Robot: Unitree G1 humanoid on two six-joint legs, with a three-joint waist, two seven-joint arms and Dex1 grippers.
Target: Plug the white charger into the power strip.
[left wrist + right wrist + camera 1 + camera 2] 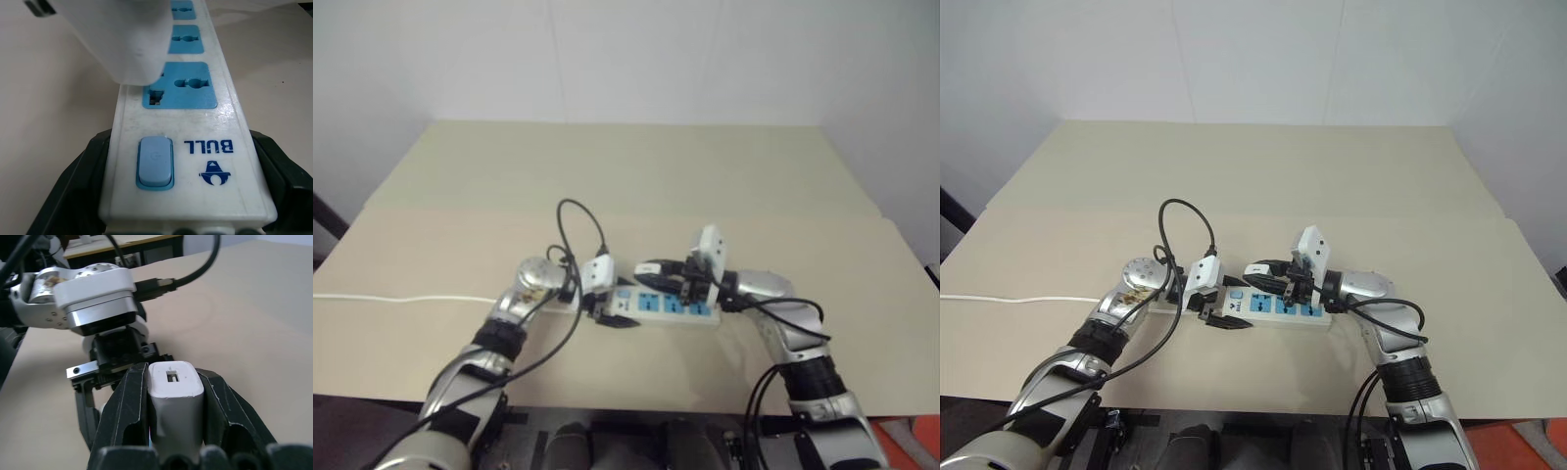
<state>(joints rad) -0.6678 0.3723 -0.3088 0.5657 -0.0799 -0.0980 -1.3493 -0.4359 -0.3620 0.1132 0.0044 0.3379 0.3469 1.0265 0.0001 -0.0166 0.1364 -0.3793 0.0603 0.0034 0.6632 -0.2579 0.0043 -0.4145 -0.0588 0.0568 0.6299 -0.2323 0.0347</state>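
The power strip (pixel 677 309) lies flat on the table in front of me, its blue sockets facing up. My left gripper (pixel 613 317) is shut on its switch end; in the left wrist view the black fingers (pixel 73 188) flank the strip beside the blue switch (pixel 155 162). My right gripper (pixel 173 374) is shut on the white charger (pixel 175 399) and reaches in level from the right. The charger (pixel 122 44) hovers over the socket nearest the switch (pixel 180 87), covering one corner of it. Its prongs are hidden, so contact with the socket cannot be told.
The strip's thin white cord (pixel 401 299) runs left across the beige table (pixel 626 176) to its edge. A white wall stands behind the table. Black cables (pixel 570 220) loop above my left wrist.
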